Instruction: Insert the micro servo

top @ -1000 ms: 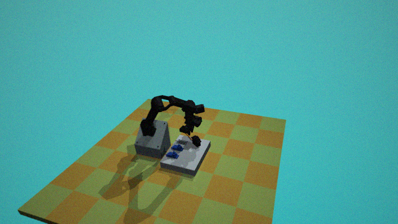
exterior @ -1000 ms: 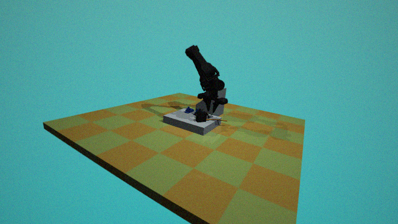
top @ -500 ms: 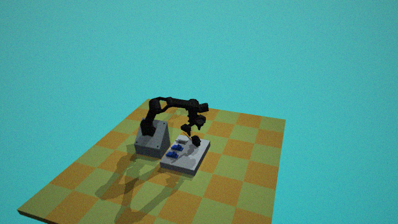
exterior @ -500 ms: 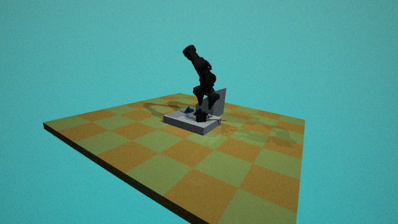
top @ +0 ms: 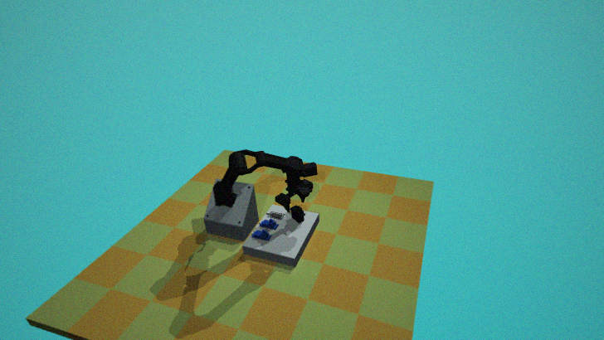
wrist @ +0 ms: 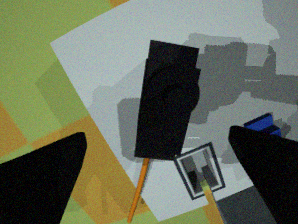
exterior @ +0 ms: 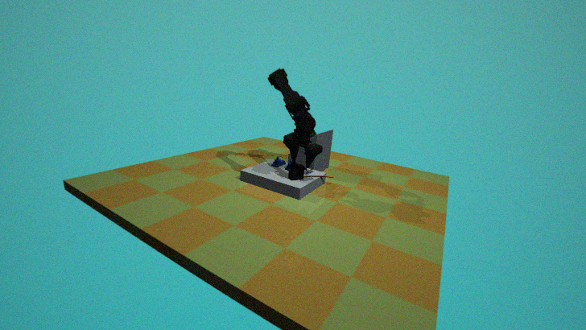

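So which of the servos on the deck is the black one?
The loose micro servo under the open gripper, beside the marked pocket; the other two servos are blue.
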`<state>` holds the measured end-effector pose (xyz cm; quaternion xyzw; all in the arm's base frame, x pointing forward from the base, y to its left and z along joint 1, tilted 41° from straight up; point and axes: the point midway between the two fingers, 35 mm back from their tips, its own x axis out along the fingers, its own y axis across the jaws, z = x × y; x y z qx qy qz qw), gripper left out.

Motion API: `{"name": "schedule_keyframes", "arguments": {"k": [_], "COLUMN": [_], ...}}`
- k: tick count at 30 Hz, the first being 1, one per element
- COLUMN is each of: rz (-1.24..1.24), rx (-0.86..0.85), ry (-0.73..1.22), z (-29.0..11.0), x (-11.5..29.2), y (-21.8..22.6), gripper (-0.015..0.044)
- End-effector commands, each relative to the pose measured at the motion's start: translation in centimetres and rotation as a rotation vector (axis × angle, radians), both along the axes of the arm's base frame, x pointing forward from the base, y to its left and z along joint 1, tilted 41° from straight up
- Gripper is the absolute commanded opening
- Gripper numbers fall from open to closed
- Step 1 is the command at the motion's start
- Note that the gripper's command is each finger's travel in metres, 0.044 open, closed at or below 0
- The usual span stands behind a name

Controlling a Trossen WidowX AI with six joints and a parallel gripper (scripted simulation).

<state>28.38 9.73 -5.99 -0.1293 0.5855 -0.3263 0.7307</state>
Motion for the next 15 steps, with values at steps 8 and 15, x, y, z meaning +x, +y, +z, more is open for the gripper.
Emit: {"name": "schedule_keyframes", "arguments": {"k": [8, 15], "rz": [0.004, 0.004], "rx": [-0.009, -0.009], "ry": [0.004, 0.004], "z": [-0.93, -0.93], "x": [-0.03, -0.03], "y": [-0.93, -0.93], "gripper": [0.0387, 0.0204]}}
